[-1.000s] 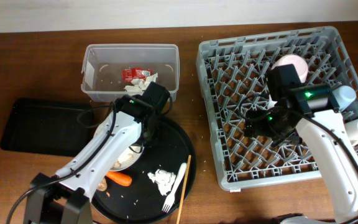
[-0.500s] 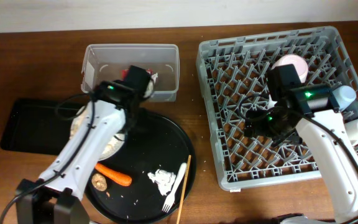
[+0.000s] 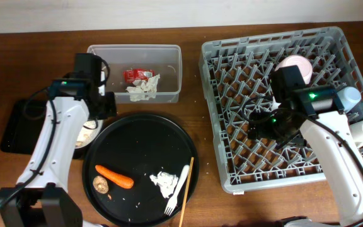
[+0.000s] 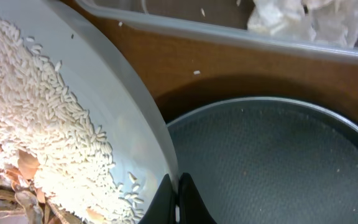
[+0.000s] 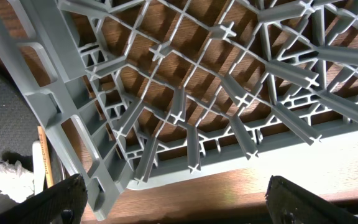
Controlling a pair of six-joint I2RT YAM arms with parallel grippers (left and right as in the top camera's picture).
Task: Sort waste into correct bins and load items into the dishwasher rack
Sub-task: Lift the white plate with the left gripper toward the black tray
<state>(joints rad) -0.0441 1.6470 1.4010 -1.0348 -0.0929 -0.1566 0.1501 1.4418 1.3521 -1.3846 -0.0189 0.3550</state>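
My left gripper (image 4: 179, 202) is shut on the rim of a white plate (image 4: 61, 93) that holds rice and food scraps. In the overhead view the plate (image 3: 87, 132) sits between the black rectangular tray (image 3: 24, 126) and the round black tray (image 3: 140, 170), under my left arm. My right gripper (image 5: 179, 199) is open and empty above the grey dishwasher rack (image 3: 232, 69). The rack (image 5: 166, 118) fills the right wrist view. The clear bin (image 3: 134, 72) holds a red wrapper and crumpled paper.
On the round black tray lie a carrot (image 3: 113, 177), a mushroom (image 3: 99, 184), a crumpled napkin (image 3: 162, 181), a white fork (image 3: 178, 189) and a chopstick (image 3: 186, 192). The rack holds a pink bowl (image 3: 293, 64) and white cups (image 3: 361, 129) at its right side.
My left arm swung left with the plate, from over the round tray to beside the black rectangular tray. The carrot and mushroom are now uncovered. The right arm has not moved.
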